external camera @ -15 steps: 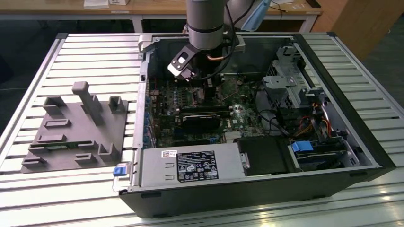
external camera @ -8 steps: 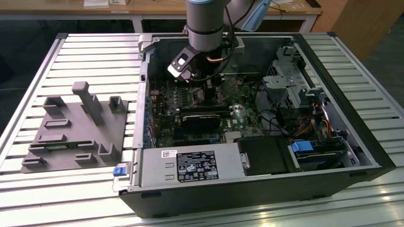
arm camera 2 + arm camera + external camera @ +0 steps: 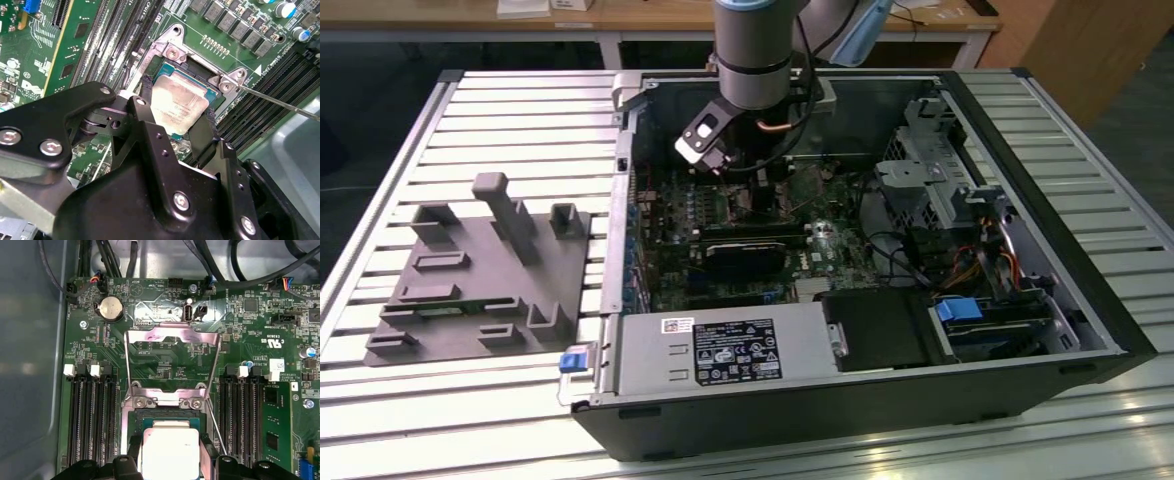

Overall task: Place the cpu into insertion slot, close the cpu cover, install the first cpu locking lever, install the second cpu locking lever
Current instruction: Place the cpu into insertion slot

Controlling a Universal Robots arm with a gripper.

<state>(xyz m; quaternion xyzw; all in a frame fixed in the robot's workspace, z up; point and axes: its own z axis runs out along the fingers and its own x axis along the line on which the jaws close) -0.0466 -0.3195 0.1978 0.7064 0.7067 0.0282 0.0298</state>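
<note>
Now jaws clamping cpu (image 3: 177, 107) edges at insertion slot (image 3: 167, 416), cpu cover (image 3: 172, 334) raised

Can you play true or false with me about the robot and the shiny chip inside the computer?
1. The cpu cover is flipped up, open. True.
2. A person's hand is holding the cpu. False: the end effector grips it between two black fingers.
3. The cpu is right at the insertion slot. True.
4. The computer case stands upright with its side closed. False: it lies on its side, open on top.
</note>
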